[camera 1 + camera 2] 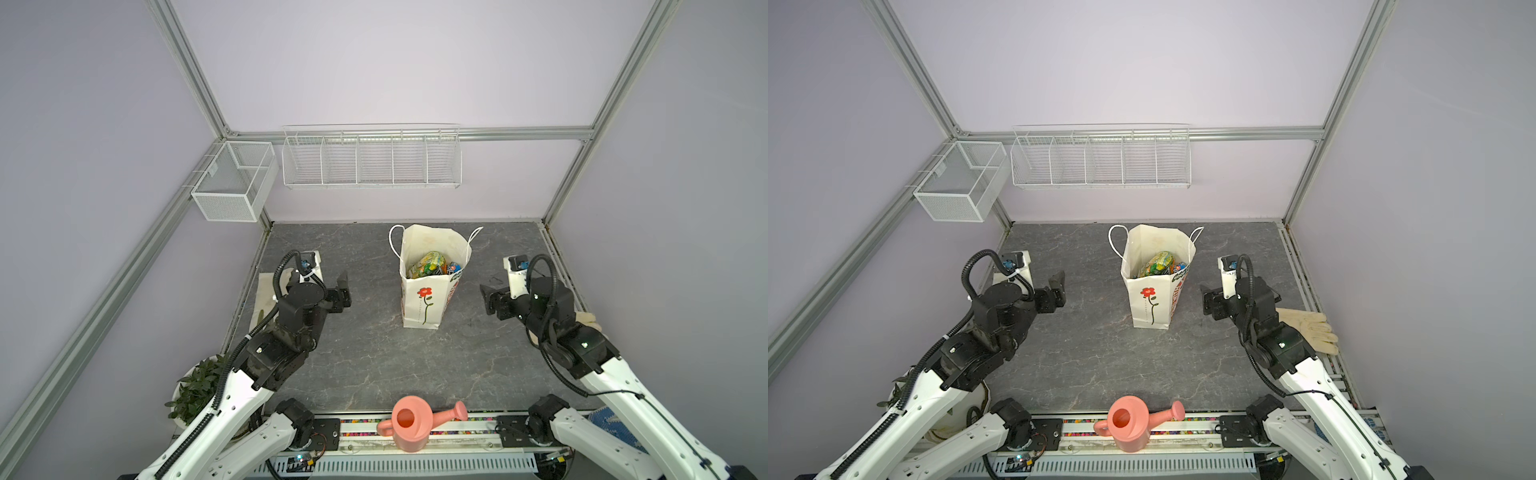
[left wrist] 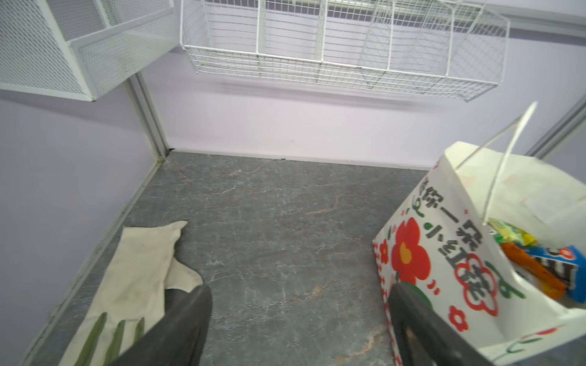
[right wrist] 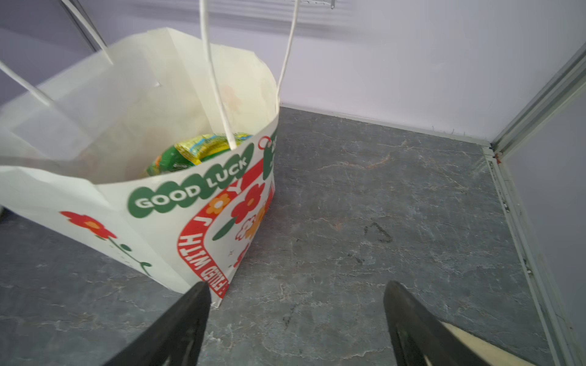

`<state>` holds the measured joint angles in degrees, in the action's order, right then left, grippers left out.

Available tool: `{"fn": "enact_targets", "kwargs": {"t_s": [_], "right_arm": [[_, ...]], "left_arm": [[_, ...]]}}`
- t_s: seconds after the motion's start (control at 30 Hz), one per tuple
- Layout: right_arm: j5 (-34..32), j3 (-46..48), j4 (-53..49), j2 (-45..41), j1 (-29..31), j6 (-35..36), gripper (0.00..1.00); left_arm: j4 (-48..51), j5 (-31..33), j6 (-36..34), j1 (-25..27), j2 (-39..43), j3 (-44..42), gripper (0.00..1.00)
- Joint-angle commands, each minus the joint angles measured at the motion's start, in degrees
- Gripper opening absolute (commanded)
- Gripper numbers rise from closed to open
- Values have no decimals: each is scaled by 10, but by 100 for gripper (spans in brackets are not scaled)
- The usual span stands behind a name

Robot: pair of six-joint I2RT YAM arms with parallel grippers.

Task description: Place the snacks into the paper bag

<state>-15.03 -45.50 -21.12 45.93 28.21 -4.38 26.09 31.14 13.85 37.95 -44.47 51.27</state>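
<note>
Far-centre of the dark grey marbled table (image 1: 374,365): tall cream-white paper bag (image 1: 417,307) with a red flower print, upright, mouth open.
inside bag: glossy snack packets (image 1: 432,266), with a green-yellow packet (image 3: 203,149) on top and a small blue pack (image 2: 558,263) to its right.
left gripper (image 1: 345,293): jaws spread wide, nothing between them, left of the bag and well apart from it.
right gripper (image 1: 487,300): jaws spread wide, nothing held, right of the bag, near but not touching.
progress: every packet that shows is in the bag, so the task looks done.
handling (judged): packets are light and soft, with slick film. Pinch a crimped end seam, not the puffy middle. The bag is thin and light and likely tips or creases if nudged. Take it by the rim or the white cord handles (image 1: 392,241).
clutter: beige cloth glove (image 2: 142,269) at the left edge, pink plastic watering can (image 1: 411,424) at the near edge.
</note>
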Motion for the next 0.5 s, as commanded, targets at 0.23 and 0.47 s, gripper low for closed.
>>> {"fn": "enact_targets", "kwargs": {"t_s": [0.23, 0.47], "right_arm": [[-124, 119, 80, -68, -12, 24, 89], [-157, 171, 88, -107, -25, 16, 89]], "left_arm": [[-133, 142, -96, 2, 47, -119, 99], [-152, 167, -111, 2, 35, -153, 99]]}}
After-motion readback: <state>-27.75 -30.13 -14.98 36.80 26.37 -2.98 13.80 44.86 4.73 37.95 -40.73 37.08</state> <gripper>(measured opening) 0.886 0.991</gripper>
